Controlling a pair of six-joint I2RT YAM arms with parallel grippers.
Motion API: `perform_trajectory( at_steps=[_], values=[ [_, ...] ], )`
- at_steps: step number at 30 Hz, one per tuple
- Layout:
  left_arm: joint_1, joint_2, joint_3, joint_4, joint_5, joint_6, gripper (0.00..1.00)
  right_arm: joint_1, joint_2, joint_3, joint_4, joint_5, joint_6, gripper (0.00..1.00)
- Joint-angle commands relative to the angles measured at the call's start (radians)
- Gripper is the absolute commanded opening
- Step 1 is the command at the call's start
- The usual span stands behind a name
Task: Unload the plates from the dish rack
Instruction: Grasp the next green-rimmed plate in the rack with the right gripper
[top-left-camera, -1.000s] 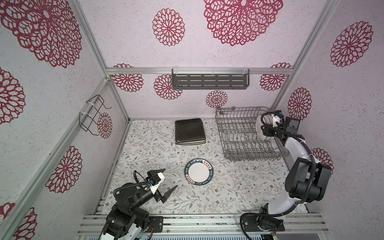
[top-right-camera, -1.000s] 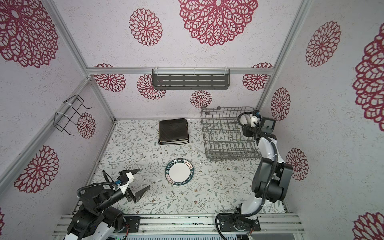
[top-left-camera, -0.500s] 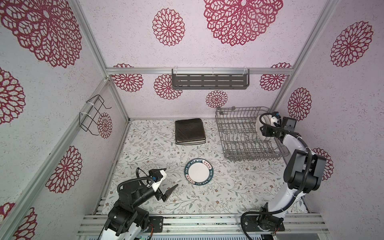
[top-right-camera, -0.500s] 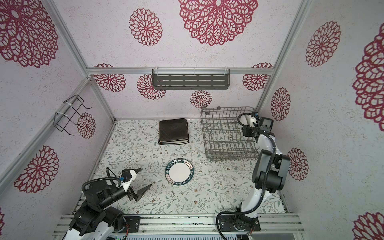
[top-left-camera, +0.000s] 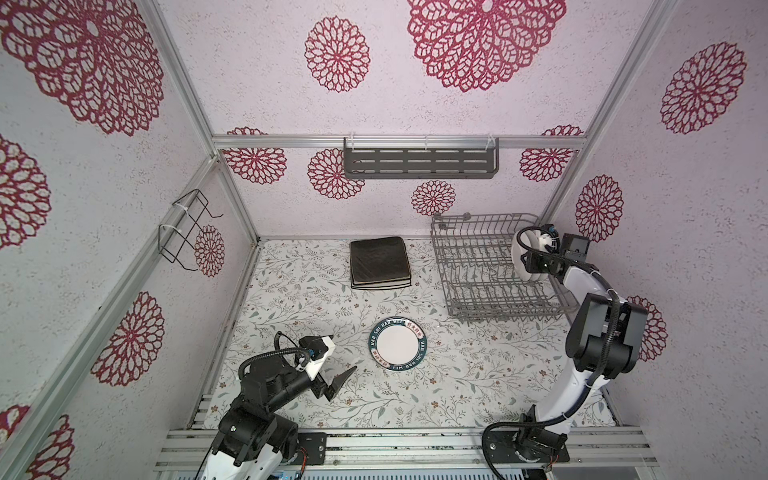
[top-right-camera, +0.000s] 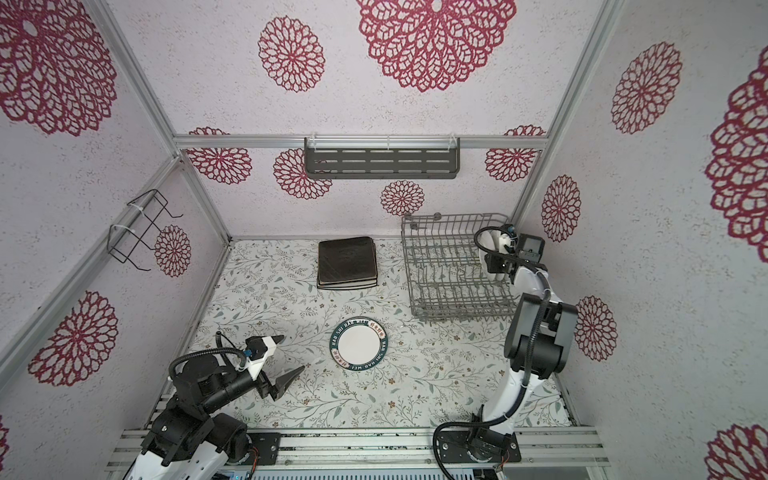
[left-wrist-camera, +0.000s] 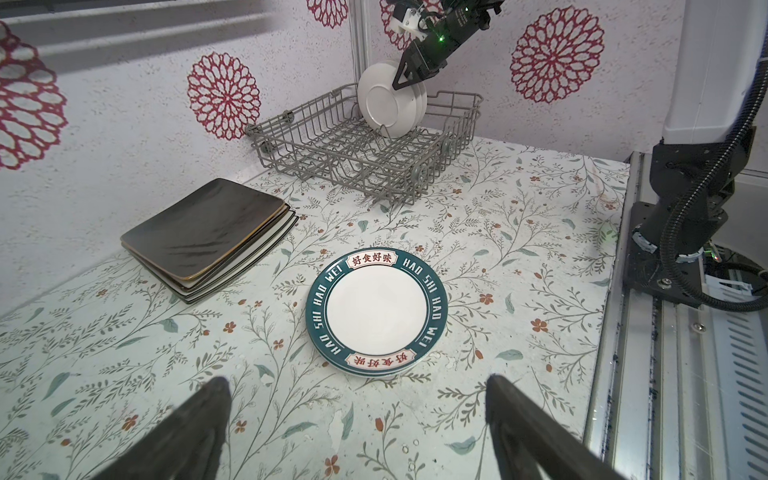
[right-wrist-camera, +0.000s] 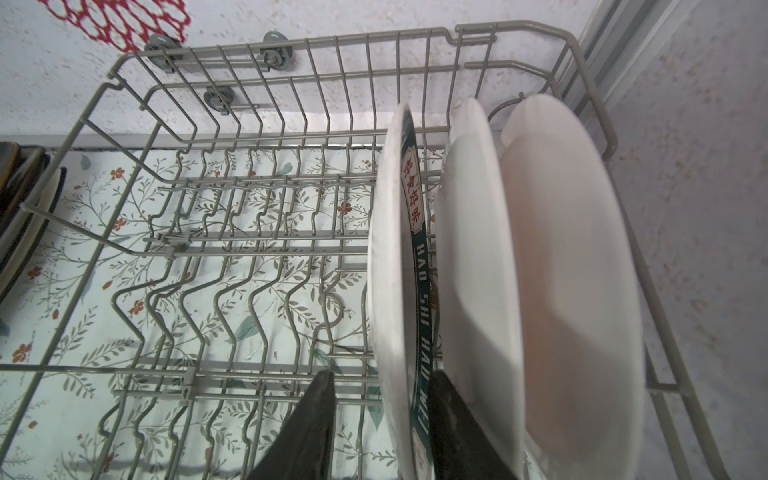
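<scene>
The grey wire dish rack (top-left-camera: 469, 266) (right-wrist-camera: 515, 25) stands at the back right. Three round white plates (top-left-camera: 521, 249) (left-wrist-camera: 386, 99) stand upright in it at its right end. My right gripper (right-wrist-camera: 382, 376) (top-left-camera: 524, 266) is open and straddles the rim of the outermost plate (right-wrist-camera: 390, 249). One finger lies against its printed face and the other stands a little off its back. A printed round plate (top-left-camera: 397, 343) (left-wrist-camera: 376, 307) lies flat mid-table. Black square plates top a stack (top-left-camera: 380, 262) (left-wrist-camera: 203, 232) at the back. My left gripper (left-wrist-camera: 357, 382) (top-left-camera: 340, 353) hovers open and empty near the flat plate.
A dark slotted shelf (top-left-camera: 419, 164) hangs on the back wall, and a small black wire holder (top-left-camera: 185, 230) on the left wall. The right wall runs close behind the rack. Aluminium rails (top-left-camera: 395, 440) line the front edge.
The right gripper's jaws have narrowed around the outermost plate's rim, and its arm has shifted slightly. The left arm has moved forward a little, still open.
</scene>
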Motion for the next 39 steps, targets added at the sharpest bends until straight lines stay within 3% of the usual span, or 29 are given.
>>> perform_trajectory(
  at_steps=[1,39],
  values=[
    [-0.003,0.008,-0.007,0.023,-0.005,0.005,0.97,-0.006,0.005,0.03,0.034,-0.032,-0.007,0.35],
    [-0.003,-0.011,-0.009,0.025,0.003,0.008,0.97,-0.008,0.018,0.056,-0.003,-0.087,-0.027,0.01]
  ],
)
